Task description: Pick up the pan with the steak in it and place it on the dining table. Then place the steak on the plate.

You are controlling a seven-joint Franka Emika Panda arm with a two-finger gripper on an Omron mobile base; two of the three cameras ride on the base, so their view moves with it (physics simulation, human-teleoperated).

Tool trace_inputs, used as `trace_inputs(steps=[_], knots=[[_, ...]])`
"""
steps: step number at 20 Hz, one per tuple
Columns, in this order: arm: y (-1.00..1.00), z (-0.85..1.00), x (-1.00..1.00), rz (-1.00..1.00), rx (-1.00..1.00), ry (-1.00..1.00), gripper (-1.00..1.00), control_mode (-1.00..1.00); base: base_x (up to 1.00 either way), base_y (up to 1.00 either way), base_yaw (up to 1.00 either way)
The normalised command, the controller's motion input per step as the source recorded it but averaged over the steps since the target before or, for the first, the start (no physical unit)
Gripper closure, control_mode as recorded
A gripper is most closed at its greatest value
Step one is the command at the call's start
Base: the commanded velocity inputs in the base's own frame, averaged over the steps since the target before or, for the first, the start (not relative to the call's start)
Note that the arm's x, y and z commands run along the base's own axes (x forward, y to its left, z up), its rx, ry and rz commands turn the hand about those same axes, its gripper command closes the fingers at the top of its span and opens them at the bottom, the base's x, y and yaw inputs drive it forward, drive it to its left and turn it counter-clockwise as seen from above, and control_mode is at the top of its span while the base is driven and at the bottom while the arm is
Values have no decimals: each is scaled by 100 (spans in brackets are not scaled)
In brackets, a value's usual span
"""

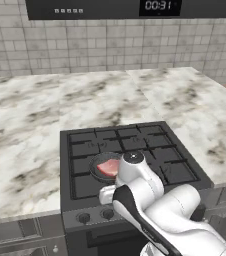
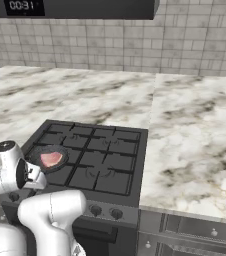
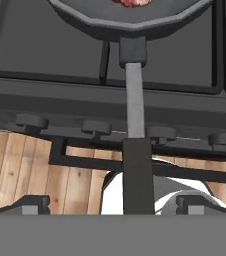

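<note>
Gripper (image 3: pixel 112 205) stood wide open, one finger either side of the handle of the pan (image 3: pixel 135 100), not yet closed. The pan, holding the steak (image 1: pixel 108 168), sat on the stove (image 2: pixel 115 150). Step: grasping the pan; next, probably, closing on the handle and lifting level.

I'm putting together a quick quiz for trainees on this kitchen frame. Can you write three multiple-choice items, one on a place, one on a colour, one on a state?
1. Where does the pan sit?
A. on the stove
B. on the marble counter
C. on the floor

2. What colour is the steak?
A. green
B. pink-red
C. blue

3. How does the gripper stand?
A. shut on the steak
B. shut on a stove knob
C. open, either side of the pan's handle

Key: 1 A, the pan rests on the burner grates. 2 B, the meat shows pink-red. 3 C, the fingertips stand wide apart with the handle running between them.
</note>
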Motion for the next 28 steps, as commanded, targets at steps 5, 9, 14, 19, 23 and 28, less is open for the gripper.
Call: trace_inputs(steps=[5,9,14,19,23,28], knots=[[-38,-4,8,1,3,-12,-100,-100,0,0,0],[-1,-14,0,0,0,-2,-100,-100,0,0,0],[-15,-90,0,0,5,-9,-100,-100,0,0,0],[-58,-100,0,1,2,-11,-100,-100,0,0,0],[-100,-100,5,4,2,-15,-100,-100,0,0,0],[-86,-84,22,5,0,-14,-100,-100,0,0,0]])
